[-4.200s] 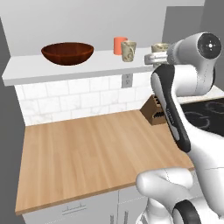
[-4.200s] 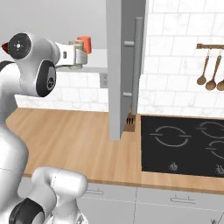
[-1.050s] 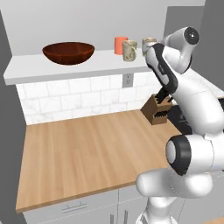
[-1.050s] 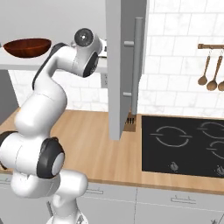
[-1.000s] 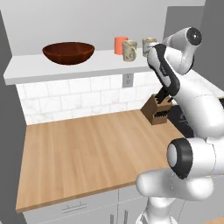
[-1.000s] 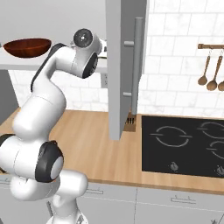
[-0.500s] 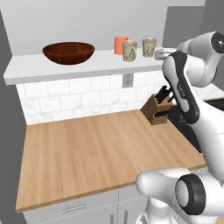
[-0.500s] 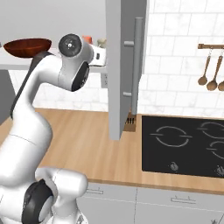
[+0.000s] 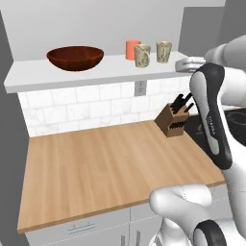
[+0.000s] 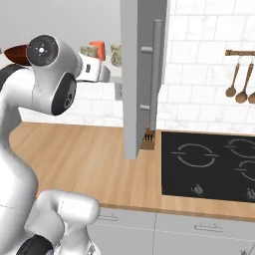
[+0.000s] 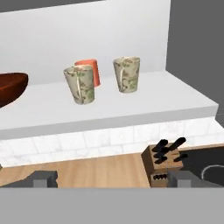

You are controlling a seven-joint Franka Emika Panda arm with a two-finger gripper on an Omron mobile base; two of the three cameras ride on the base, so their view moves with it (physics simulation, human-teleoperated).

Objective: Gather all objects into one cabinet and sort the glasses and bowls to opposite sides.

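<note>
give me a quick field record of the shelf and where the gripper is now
shelf board: pale, doorless, grey back wall
bowl: dark brown, left end of shelf
orange cup: right part, behind the mugs
speckled mugs: one in front of the orange cup, one further right
gripper: open, empty, off the shelf, facing the cups
knife block: on the counter below

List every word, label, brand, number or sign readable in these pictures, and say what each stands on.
Robot arm forearm: a line of small dark lettering runs along it, too blurred to read.
Bowl, orange cup, two speckled mugs, knife block, stovetop: no text.
The stovetop carries only ring markings and small symbols, no legible characters.
</note>
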